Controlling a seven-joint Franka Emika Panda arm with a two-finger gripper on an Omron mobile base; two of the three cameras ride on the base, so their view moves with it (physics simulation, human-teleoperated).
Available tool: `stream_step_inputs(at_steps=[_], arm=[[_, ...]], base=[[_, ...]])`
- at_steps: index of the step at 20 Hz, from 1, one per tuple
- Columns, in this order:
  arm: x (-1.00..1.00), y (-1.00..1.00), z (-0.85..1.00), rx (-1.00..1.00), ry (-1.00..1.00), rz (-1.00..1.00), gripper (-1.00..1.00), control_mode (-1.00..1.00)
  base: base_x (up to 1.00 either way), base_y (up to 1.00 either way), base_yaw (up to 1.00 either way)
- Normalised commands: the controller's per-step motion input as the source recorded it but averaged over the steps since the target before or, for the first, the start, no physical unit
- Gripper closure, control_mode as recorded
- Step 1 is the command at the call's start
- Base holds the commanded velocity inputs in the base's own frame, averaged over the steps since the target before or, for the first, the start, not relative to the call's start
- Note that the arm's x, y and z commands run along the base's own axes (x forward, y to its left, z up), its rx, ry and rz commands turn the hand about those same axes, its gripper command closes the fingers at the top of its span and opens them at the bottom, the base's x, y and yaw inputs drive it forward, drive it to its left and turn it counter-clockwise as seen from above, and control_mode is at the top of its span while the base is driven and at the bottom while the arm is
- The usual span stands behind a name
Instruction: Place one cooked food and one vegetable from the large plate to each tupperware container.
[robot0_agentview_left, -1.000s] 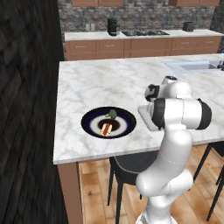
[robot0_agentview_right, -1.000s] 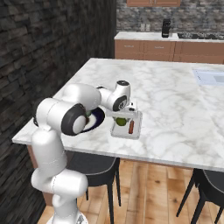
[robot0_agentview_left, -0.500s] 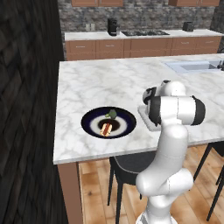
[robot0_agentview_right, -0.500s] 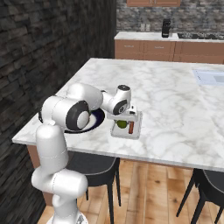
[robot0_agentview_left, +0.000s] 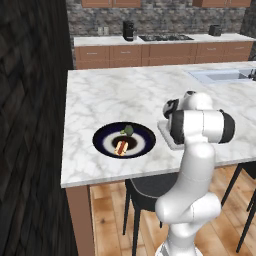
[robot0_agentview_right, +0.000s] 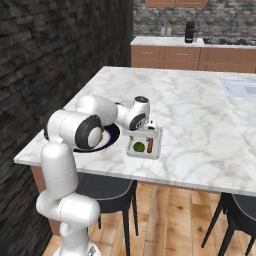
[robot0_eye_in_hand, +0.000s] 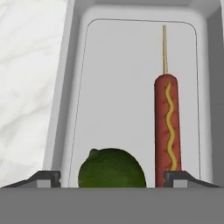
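The rectangular tray (robot0_eye_in_hand: 135, 87) now holds a corn dog (robot0_eye_in_hand: 167, 127) and a round green vegetable (robot0_eye_in_hand: 112, 169) beside it. The end effector (robot0_eye_in_hand: 112, 177) hovers spread above them, pinching nothing. Left of the tray, the large plate (robot0_agentview_left: 102, 136) keeps one sausage (robot0_agentview_left: 120, 146) and one green (robot0_agentview_left: 128, 131), judged meant for the second container.

Marble island (robot0_agentview_left: 110, 95), sink (robot0_agentview_left: 220, 75), coffee maker (robot0_agentview_left: 128, 30), stools (robot0_agentview_right: 235, 215).

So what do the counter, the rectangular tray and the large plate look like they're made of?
Counter: apparently polished marble, white with grey veining. Rectangular tray: probably matte plastic, uniform light grey, rounded moulded corners. Large plate: likely glazed ceramic, dark rim, white ring around a dark brown centre.
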Motion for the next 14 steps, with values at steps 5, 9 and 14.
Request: stream_step_inputs(at_steps=[5,9,14], arm=[[-0.28,0.10,0.62,-0.01,0.00,0.00,-1.00,-1.00],[-0.73,0.86,0.77,-0.02,-0.04,0.00,-1.00,-1.00],[-0.63,1.00,0.41,-0.01,-0.02,-0.17,-1.00,-1.00]], base=[[0.00,0.00,0.00],[0.00,0.00,0.00],[0.00,0.00,0.00]])
